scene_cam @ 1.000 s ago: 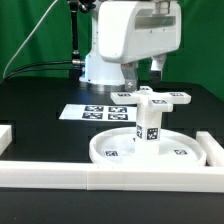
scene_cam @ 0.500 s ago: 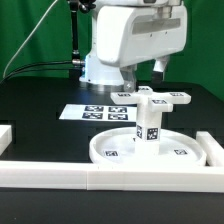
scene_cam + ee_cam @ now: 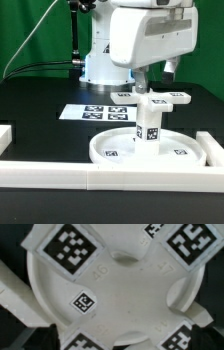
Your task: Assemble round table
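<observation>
Hovering over the cross-shaped foot (image 3: 152, 99) atop the leg (image 3: 147, 127), the gripper (image 3: 153, 71) (fingers open).

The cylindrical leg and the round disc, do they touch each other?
Touching. The exterior view shows the leg standing upright in the disc, its base on the floor, no gap visible.

The black table (image 3: 40, 115) carries the marker board (image 3: 95, 112) near its middle, the round disc (image 3: 118, 148) toward the front edge, and white border rails (image 3: 110, 178) along that edge
</observation>
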Available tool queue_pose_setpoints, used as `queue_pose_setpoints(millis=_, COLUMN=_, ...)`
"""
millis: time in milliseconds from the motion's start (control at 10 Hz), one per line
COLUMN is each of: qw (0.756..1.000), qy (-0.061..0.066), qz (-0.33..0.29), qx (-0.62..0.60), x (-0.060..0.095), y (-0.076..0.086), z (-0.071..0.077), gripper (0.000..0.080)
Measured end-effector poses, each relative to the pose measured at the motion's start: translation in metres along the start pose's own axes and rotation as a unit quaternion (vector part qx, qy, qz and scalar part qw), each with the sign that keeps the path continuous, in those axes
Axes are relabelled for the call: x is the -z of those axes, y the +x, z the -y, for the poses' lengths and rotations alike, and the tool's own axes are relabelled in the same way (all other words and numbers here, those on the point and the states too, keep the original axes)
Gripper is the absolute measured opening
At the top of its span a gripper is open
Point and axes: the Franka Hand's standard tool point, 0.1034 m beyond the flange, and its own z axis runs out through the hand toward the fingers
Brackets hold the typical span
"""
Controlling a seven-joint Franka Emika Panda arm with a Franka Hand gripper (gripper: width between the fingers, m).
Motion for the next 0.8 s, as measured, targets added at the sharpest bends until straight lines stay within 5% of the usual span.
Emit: queue_pose_setpoints(millis=800, qw=1.000, qy=0.004, qz=0.007, qx=-0.009, x=-0.0116, y=-0.0100, z=-0.0055, gripper=0.0648)
